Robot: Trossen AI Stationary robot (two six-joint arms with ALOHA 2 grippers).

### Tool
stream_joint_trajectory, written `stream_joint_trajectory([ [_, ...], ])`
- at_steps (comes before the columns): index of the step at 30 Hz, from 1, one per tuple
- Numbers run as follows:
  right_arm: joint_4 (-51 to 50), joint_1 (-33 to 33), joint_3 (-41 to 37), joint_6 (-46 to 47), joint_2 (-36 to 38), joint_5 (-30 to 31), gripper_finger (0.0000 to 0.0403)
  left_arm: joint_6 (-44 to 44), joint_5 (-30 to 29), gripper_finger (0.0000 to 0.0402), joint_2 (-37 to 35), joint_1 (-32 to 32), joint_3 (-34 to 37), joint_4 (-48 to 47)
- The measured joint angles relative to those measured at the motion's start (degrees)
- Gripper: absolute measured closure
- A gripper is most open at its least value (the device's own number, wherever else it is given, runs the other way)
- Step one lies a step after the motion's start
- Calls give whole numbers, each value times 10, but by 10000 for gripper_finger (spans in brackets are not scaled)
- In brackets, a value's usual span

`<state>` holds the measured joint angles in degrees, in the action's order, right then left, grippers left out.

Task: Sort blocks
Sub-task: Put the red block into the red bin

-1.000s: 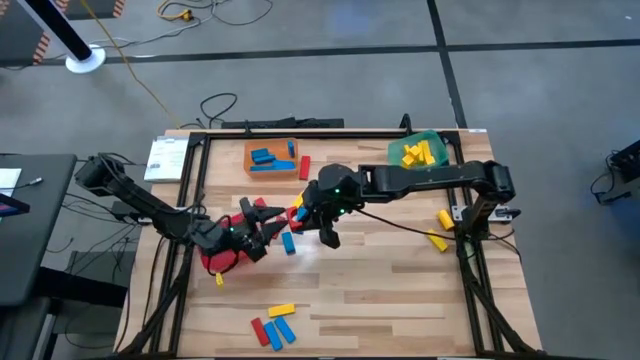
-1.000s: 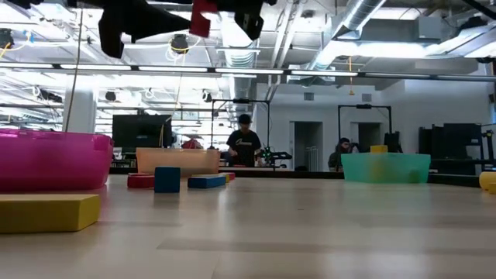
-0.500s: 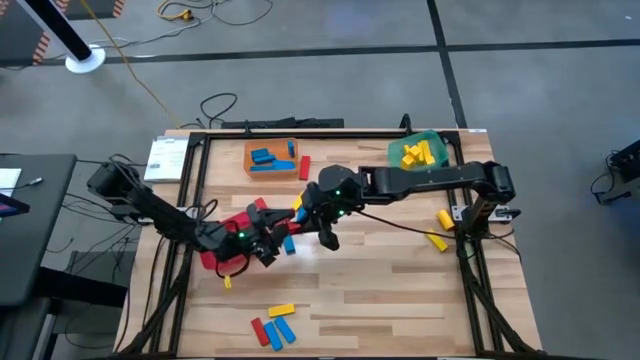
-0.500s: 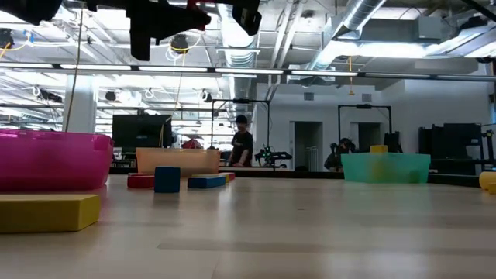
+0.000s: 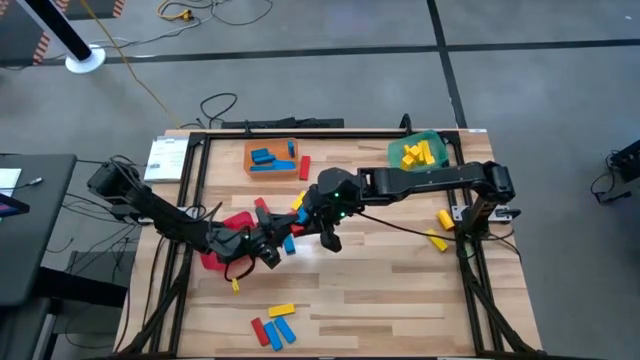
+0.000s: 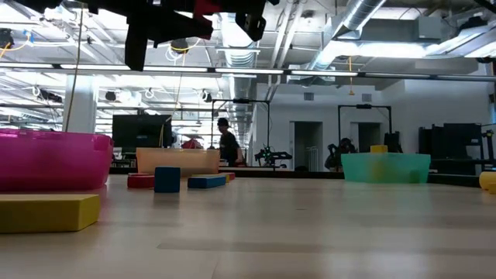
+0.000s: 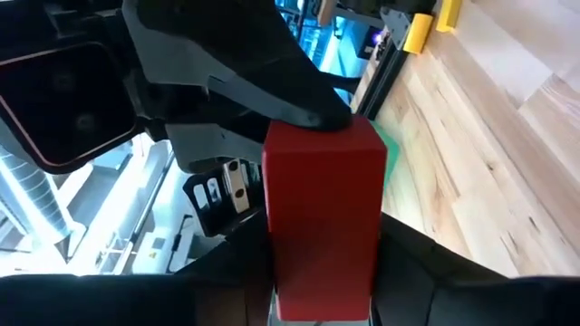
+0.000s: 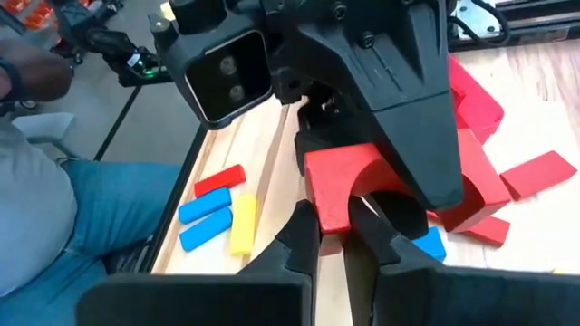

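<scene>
As both arms meet mid-bench, we have a red block (image 7: 323, 217) caught between two tools.
We read it as a handover: our right tool (image 8: 349, 237) has its fingers together on the block, while our left tool (image 5: 268, 247) is clamped on the same block from the other end. Held aloft near bench centre, with the red bin (image 5: 214, 258) just at 9 o'clock, its likely destination.

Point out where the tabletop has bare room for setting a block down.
Free: the wood strip between the orange bin and green bin, and the stretch right of the front block cluster. Crowded: mid-table, where both grippers meet over a red block beside the red bin.
</scene>
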<state>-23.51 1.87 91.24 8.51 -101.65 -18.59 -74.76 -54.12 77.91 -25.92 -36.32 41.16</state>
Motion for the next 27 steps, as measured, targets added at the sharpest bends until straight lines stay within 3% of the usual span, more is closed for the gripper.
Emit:
stream_joint_trajectory([
  [11,-17,0,1,-1,0,2,356,0,-23,269,0,-11,0,-6],
  [20,-76,-6,0,-7,0,7,303,2,-147,269,-2,-49,1,-37],
  [24,-122,-9,0,-8,0,8,268,67,-184,269,-26,-75,1,-117],
  [27,-149,-9,0,-10,0,9,245,163,-195,269,-61,-91,1,-213],
])
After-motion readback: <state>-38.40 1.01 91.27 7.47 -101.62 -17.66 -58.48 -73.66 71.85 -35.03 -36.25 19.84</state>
